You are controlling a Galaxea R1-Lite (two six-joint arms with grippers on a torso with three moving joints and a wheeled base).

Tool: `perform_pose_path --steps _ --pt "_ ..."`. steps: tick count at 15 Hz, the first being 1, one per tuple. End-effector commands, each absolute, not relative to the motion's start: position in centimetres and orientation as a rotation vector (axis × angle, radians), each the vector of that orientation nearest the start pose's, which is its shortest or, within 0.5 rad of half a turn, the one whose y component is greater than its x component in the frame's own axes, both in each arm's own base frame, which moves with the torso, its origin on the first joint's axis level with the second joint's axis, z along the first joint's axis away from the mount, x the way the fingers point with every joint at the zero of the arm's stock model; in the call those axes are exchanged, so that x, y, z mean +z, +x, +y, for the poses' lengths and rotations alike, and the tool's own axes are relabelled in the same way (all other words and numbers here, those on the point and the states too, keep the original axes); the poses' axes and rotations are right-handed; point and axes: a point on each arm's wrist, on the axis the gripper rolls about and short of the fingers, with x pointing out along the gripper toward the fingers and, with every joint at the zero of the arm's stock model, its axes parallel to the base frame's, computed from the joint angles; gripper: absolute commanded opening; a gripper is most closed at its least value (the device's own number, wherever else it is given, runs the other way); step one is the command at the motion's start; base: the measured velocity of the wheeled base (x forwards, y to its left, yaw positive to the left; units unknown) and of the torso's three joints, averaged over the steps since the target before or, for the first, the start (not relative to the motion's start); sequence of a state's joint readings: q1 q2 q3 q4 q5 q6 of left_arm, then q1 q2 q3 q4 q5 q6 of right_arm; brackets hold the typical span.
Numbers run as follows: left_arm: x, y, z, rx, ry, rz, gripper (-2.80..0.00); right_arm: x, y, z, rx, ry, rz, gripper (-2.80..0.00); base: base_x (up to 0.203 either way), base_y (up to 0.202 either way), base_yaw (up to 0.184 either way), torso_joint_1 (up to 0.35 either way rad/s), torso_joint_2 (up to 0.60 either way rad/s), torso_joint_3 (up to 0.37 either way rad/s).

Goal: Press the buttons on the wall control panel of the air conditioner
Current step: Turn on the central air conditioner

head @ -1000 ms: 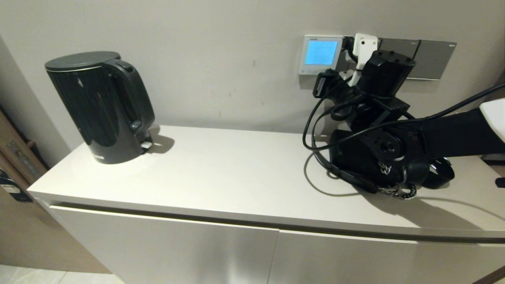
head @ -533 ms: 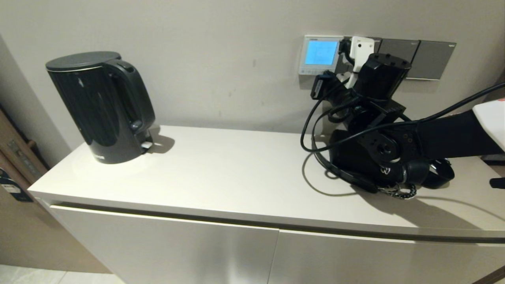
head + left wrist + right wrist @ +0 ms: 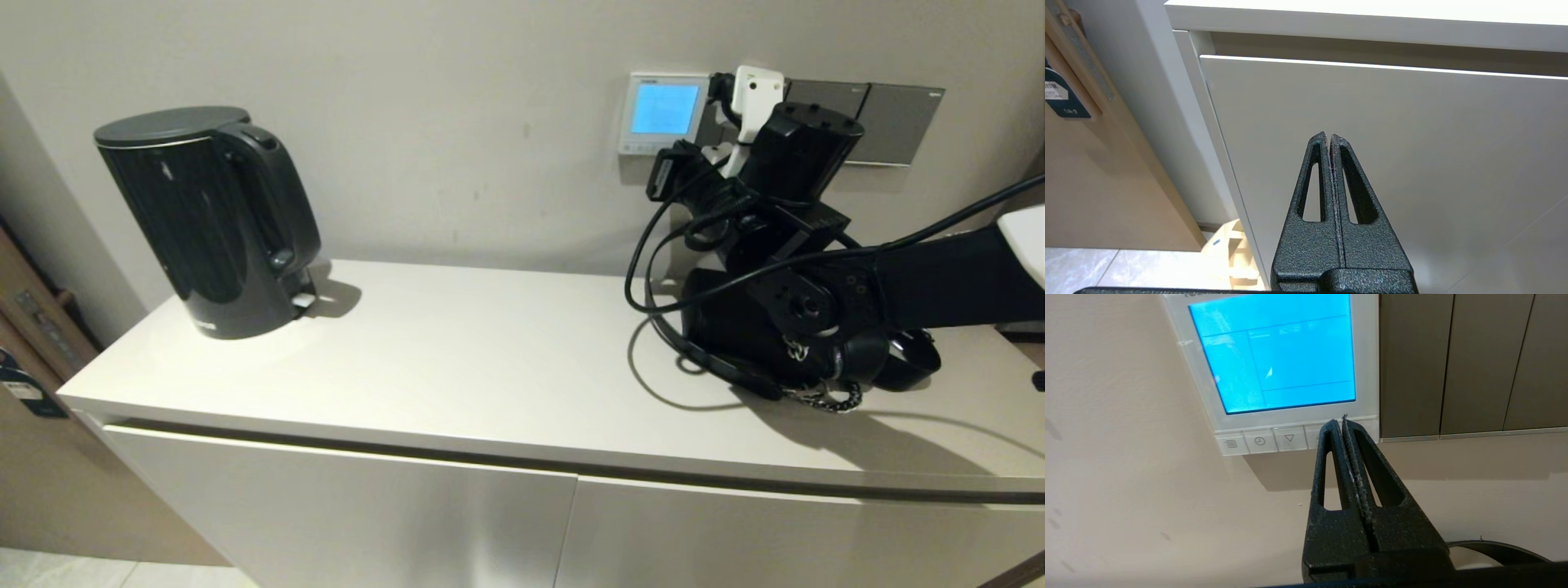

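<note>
On the wall at about 1 o'clock in the head view, the control panel (image 3: 663, 113) shows a lit blue screen; its digits are too faint to read. The right gripper (image 3: 1340, 421) points at the panel's bottom strip with both fingers pressed together, holding nothing. Its tips cover the right end of the buttons (image 3: 1274, 439); three keys stay visible, a fourth is partly covered, and whether the tips touch the strip cannot be determined. From the head view, the right arm's wrist housing and cables hide the gripper tips and the panel's lower right corner. Grey switch plates (image 3: 864, 121) sit just beside the panel toward 3 o'clock, partly blocked by the arm. A black kettle (image 3: 208, 219) stands on the white cabinet top (image 3: 490, 359) at about 10 o'clock, well apart from the panel. The left gripper (image 3: 1329, 136) is out of the head view, fingers closed and empty, facing the cabinet front (image 3: 1412, 163) below the countertop edge.
</note>
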State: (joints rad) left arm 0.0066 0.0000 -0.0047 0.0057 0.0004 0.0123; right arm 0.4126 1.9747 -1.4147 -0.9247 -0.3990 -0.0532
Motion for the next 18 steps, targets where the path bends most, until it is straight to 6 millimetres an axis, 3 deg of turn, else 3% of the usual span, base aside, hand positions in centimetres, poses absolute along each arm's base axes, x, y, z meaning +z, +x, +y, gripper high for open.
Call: perform_pose_path --steps 1,9,18 --pt "7.6 -2.3 0.0 0.007 0.012 0.003 -2.8 28.2 37.1 15.3 0.003 0.091 -0.335 -2.8 0.0 0.0 0.0 0.0 0.0 0.0" --pt "7.6 -2.3 0.0 0.008 0.012 0.003 -2.8 27.3 37.9 15.1 -0.01 0.079 -0.315 -2.8 0.0 0.0 0.0 0.0 0.0 0.0" --pt "7.6 -2.3 0.0 0.008 0.012 0.003 -2.8 28.2 36.7 15.2 -0.002 0.089 -0.33 -2.8 0.0 0.0 0.0 0.0 0.0 0.0"
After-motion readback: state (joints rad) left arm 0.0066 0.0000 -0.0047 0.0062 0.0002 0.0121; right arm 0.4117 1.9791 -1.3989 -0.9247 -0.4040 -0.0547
